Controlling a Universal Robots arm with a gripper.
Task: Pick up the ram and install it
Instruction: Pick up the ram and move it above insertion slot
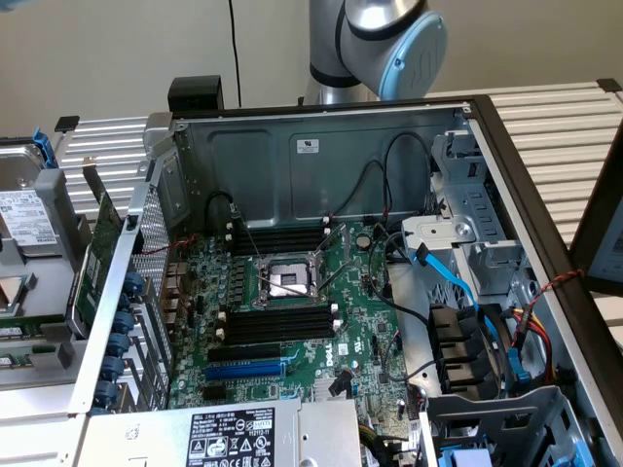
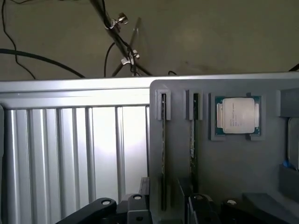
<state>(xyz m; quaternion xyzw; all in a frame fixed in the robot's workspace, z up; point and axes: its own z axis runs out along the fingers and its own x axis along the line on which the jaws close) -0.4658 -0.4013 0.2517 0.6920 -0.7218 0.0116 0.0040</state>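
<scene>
Jaws of gripper (image 2: 166, 211) partly open, pinching nothing. We see ram (image 2: 163, 149) standing on edge in grey holder (image 2: 233, 163), straight ahead of jaws and in line with gap between them. Its long axis runs directly away from gripper. Second stick (image 2: 192, 140) sits just beside it (same lie, greener), CPU (image 2: 236, 115) further over. Exterior view gives us motherboard (image 1: 311, 365) and black memory slots (image 1: 277, 326), which we judge empty. Wrist view gives us holder.

The arm (image 1: 336, 44) is standing at twelve o'clock in the exterior view, its silver tube running upright. Its blue-capped joint (image 1: 411, 53) is bulging toward one o'clock, the round cap facing the camera. In the wrist view the gripper (image 2: 166, 207) is showing its black fingers (image 2: 100, 205) partly open
</scene>
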